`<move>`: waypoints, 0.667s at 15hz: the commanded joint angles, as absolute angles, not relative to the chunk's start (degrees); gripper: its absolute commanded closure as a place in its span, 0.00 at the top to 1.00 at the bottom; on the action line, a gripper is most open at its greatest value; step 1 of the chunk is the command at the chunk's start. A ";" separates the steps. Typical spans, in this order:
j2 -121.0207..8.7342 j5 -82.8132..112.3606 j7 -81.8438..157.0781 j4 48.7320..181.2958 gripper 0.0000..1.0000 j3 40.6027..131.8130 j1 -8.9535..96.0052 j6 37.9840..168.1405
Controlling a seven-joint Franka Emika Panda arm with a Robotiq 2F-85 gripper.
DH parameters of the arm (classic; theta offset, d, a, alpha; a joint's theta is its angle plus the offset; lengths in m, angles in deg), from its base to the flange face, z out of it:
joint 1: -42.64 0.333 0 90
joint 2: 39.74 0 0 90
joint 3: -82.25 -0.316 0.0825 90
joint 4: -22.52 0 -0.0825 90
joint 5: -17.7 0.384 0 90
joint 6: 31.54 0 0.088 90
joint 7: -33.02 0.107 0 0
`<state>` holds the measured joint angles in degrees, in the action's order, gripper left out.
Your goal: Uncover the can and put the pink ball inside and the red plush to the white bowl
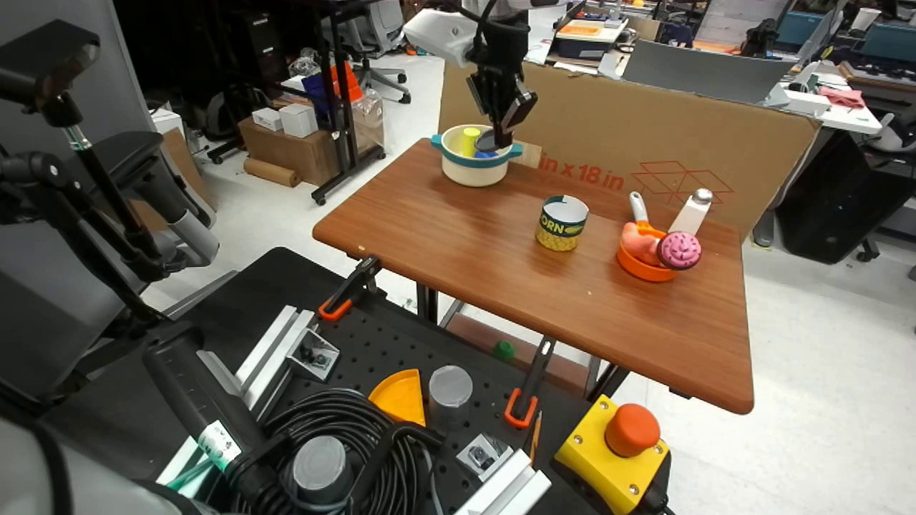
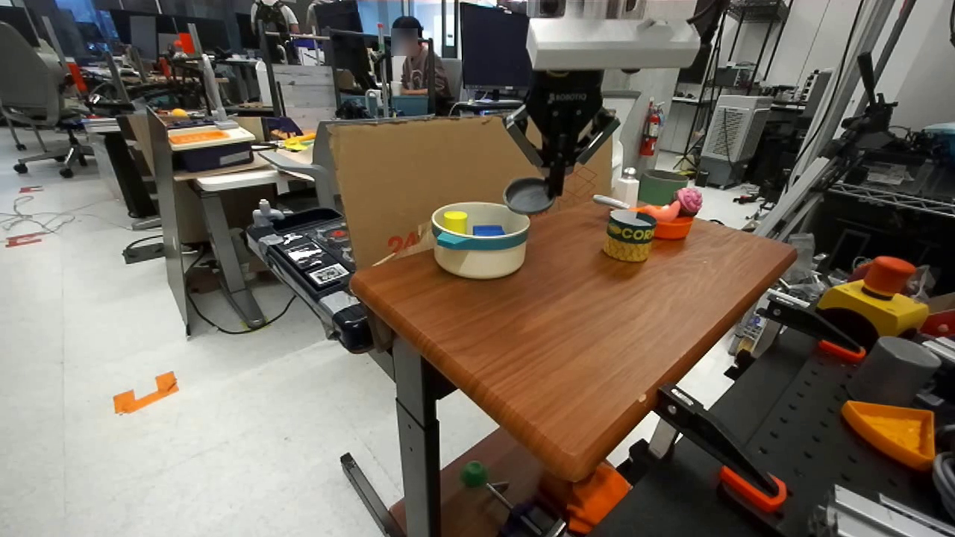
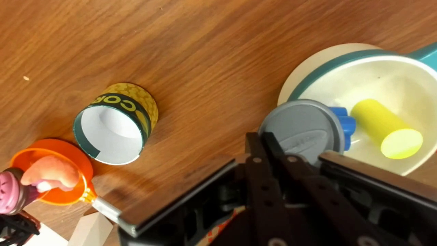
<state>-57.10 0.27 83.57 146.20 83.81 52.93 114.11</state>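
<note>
The can (image 3: pixel 135 100) stands upright on the table, its top open on a white inside; it also shows in both exterior views. My gripper (image 2: pixel 556 186) is shut on the edge of a grey round lid (image 3: pixel 304 124), held above the table by the white bowl (image 1: pixel 469 172). From the wrist, the lid overlaps the bowl's near rim. A yellow cylinder (image 3: pixel 382 126) and a blue piece (image 3: pixel 347 124) lie inside the bowl. At the far end, what looks like the pink ball (image 1: pixel 680 250) and the red plush (image 1: pixel 639 243), salmon in tone, rest in an orange pan (image 1: pixel 647 272).
A white shaker (image 1: pixel 690 213) stands behind the orange pan, whose handle (image 1: pixel 638 207) points up and back. Cardboard (image 1: pixel 572 129) walls off the table's rear edge. Clamps (image 1: pixel 531 383) grip the front edge, beside a black cart with a red-topped button box (image 1: pixel 615 443).
</note>
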 commanded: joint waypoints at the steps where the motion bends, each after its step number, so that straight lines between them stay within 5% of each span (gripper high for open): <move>1: -60.72 -1.85 86.61 142.87 0.01 86.21 54.48 114.10; 10: -58.67 -0.51 84.33 144.45 0.01 85.79 54.78 115.63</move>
